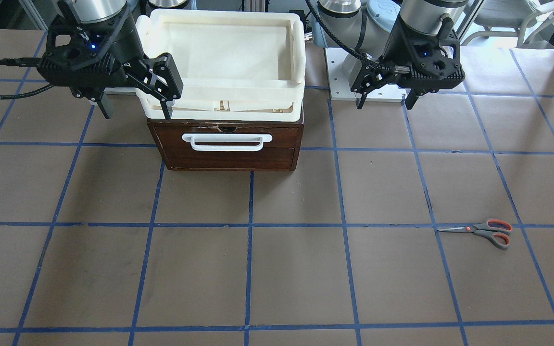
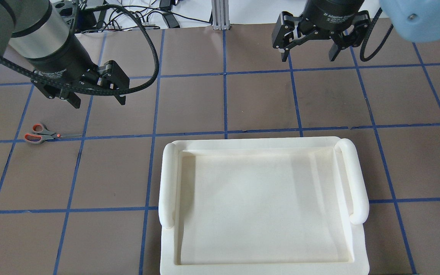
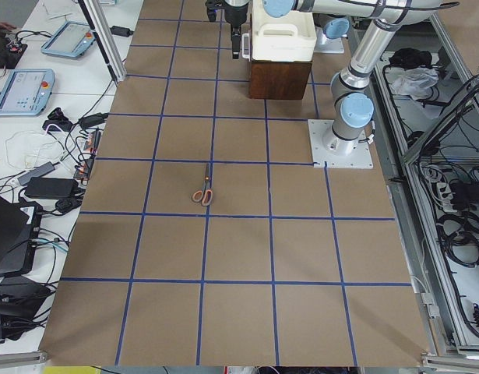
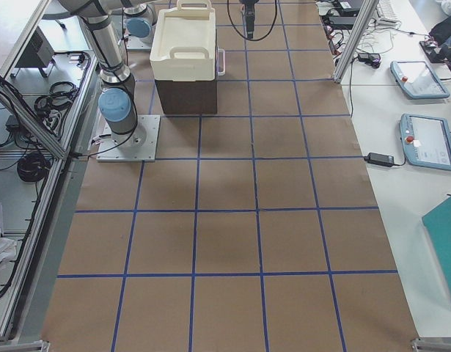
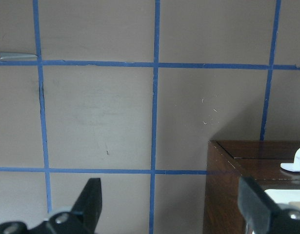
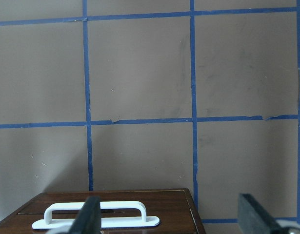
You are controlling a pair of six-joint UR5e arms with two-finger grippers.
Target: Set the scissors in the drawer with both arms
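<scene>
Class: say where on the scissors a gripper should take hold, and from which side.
The scissors lie flat and closed on the table, so probably come straight down, jaws across the narrow neck at the pivot, beside the handle loops.

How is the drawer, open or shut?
Shut. The drawer has its dark front pushed in flush, and no pale inside shows.

brown table gridded in blue tape; white benches alongside.
</scene>
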